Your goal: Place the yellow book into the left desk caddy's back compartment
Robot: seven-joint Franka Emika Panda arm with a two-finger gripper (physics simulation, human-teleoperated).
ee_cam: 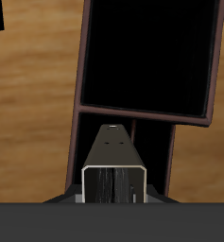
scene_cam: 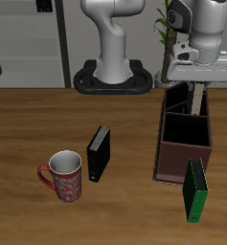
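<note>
My gripper (scene_cam: 195, 82) is shut on the yellow book (scene_cam: 197, 100), a thin tan book that hangs upright from the fingers. It is over the far end of the left desk caddy (scene_cam: 161, 144), a long dark brown box. The book's lower end reaches down to the back compartment (scene_cam: 185, 105), at about rim height. In the wrist view the book (ee_cam: 113, 161) shows end-on with dark grey page edges, above the small end sections. The caddy's rim (ee_cam: 82, 66) and its big square section (ee_cam: 151, 52) lie beyond it.
A green book (scene_cam: 194, 189) stands upright in front of the caddy's front end. A black book (scene_cam: 98, 153) stands mid-table. A red-and-white mug (scene_cam: 64, 176) sits beside it, nearer the front edge. The robot's base (scene_cam: 113, 75) stands at the table's back.
</note>
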